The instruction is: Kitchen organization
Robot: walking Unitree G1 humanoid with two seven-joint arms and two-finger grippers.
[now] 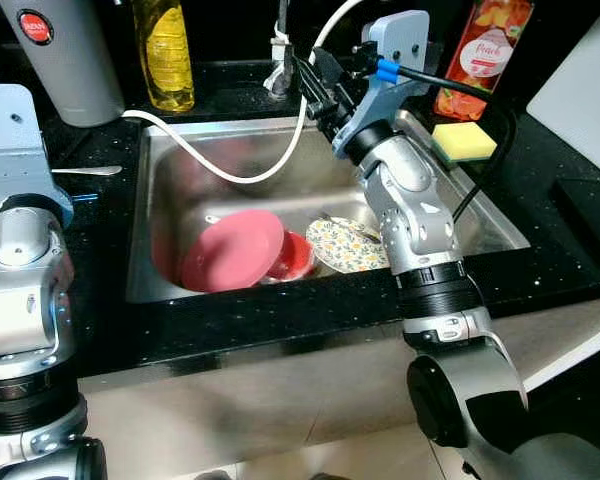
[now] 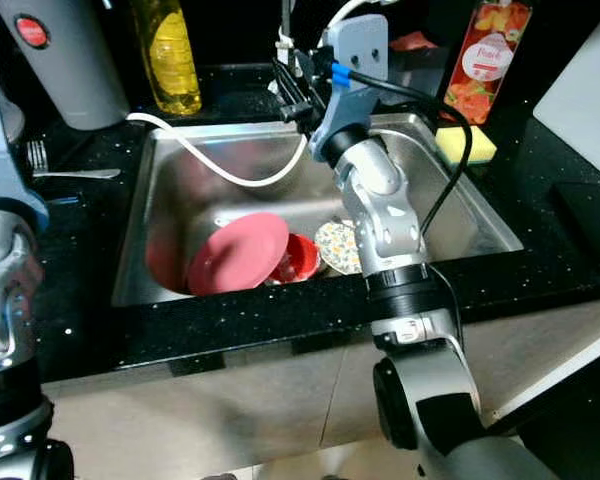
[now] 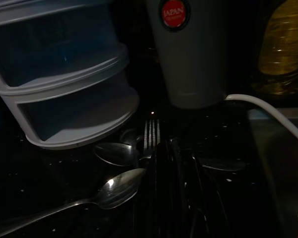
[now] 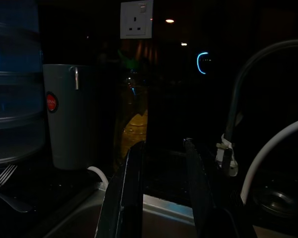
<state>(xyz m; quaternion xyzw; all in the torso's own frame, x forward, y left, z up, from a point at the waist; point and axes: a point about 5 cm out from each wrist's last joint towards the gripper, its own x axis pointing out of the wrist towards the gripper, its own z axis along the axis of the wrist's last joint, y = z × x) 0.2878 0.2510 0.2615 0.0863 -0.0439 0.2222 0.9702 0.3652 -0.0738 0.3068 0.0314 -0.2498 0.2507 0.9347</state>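
- The sink (image 1: 170, 200) is the landmark: in its basin a pink plate (image 1: 235, 248) leans over a red bowl (image 1: 292, 256), with a patterned plate (image 1: 348, 246) just beside them, toward the right wall.
- A white hose (image 1: 230, 172) runs from the faucet (image 1: 280, 60) down across the basin and out over the sink's left rim.
- The right gripper (image 4: 161, 188) hangs above the sink's back rim, near the faucet base, its fingers (image 4: 126, 198) apart and empty.
- A yellow sponge (image 1: 463, 141) lies on the counter by the sink's back right corner, in front of a peach bottle (image 1: 483, 55).
- Left of the sink lie a fork (image 3: 151, 136) and spoons (image 3: 116, 188); the left gripper (image 3: 171, 193) hovers over them, but I cannot tell how its fingers stand.
- Behind the cutlery stand a grey jug (image 1: 65, 55) and a yellow bottle (image 1: 167, 55).
- Judgement: the right arm seems to be held near the faucet, not reaching for anything.
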